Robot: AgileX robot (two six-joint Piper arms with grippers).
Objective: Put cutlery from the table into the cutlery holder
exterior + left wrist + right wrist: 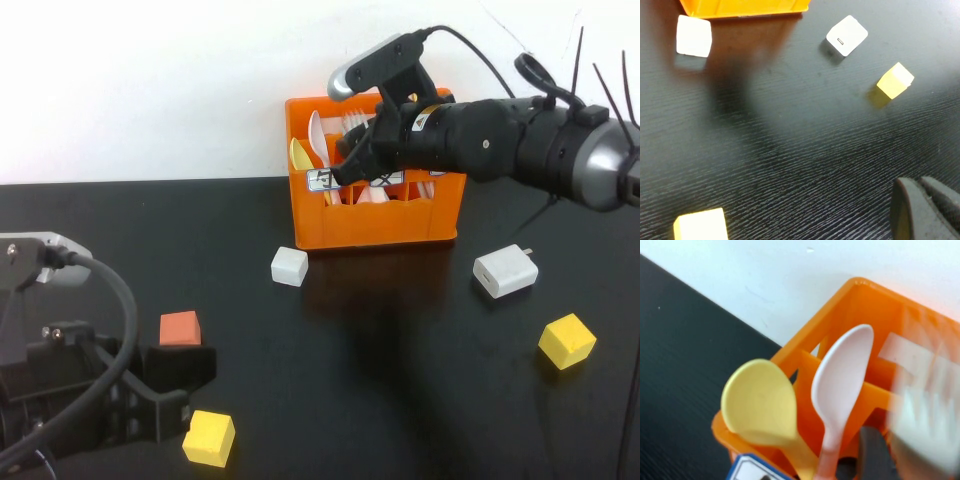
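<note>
The orange cutlery holder [380,225] stands at the back of the black table [400,380]. A pale yellow round-ended piece [300,155] and a white spoon [318,135] stand in its left compartment; both also show in the right wrist view, the yellow piece [757,402] beside the spoon [842,370]. My right gripper [355,155] is at the holder's top front, open, with the white fork [353,122] upright in the holder beside it. The fork [922,410] is blurred in the right wrist view. My left gripper [185,380] is shut and empty at the near left, high over the table.
A white cube [289,266] lies in front of the holder and a white charger block [505,271] to its right. A yellow cube [567,340] lies right, an orange-red cube [180,328] and another yellow cube [209,438] lie by my left gripper.
</note>
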